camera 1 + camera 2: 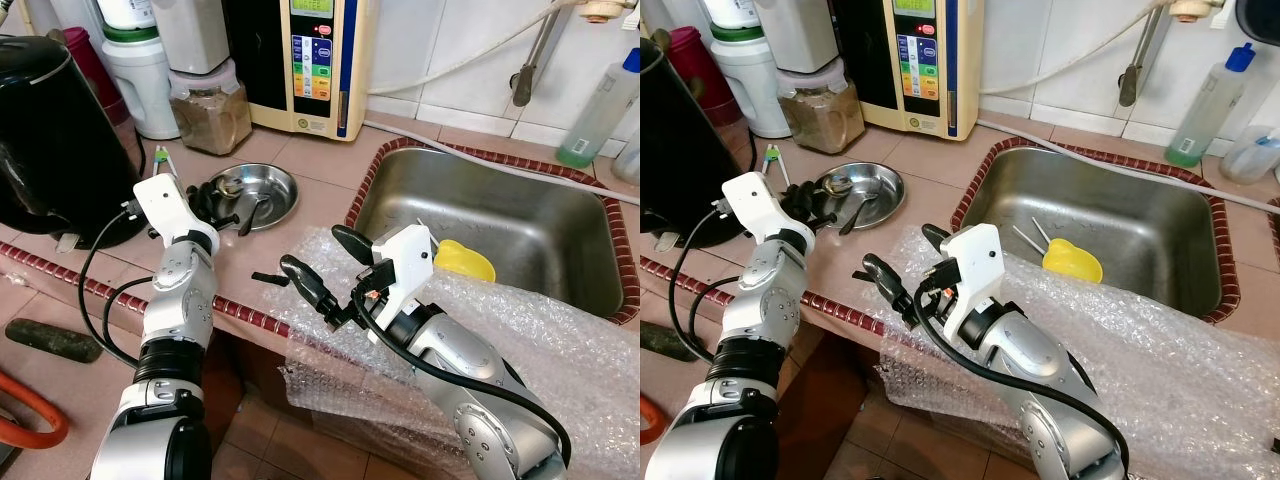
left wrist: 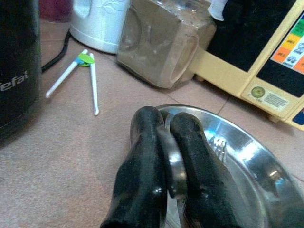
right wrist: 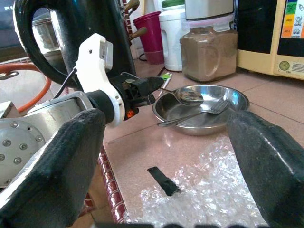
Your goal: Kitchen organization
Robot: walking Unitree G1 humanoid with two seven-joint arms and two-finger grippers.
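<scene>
On a pink-tiled kitchen worktop (image 1: 310,200), the robot's left pincer (image 3: 142,88) is clenched on the handle of a polished metal spoon (image 3: 187,96), holding its bowl just above the near rim of a shallow round stainless-steel dish (image 1: 272,190). A metal fork (image 3: 209,110) lies inside the dish, its tines toward the far rim. In the left wrist view the two black fingers (image 2: 142,156) press together around the thin handle.

The right pincer (image 1: 325,270) hangs released, its fingers spread wide, over the front edge of the worktop above a sheet of clear bubble wrap (image 1: 520,330) that drapes over the edge beside a stainless-steel sink (image 1: 480,220). A small black strip (image 3: 163,180) lies on the worktop at the wrap's edge. A yellow plastic scoop (image 1: 465,260) rests in the sink.

Behind the dish stand a clear jar of brown powder (image 1: 210,115), a cream-coloured water appliance with coloured buttons (image 1: 310,60) and a white jug (image 1: 145,80); a large black kettle (image 1: 50,140) stands to the left, white tongs with a green hinge (image 2: 80,71) lying near it.
</scene>
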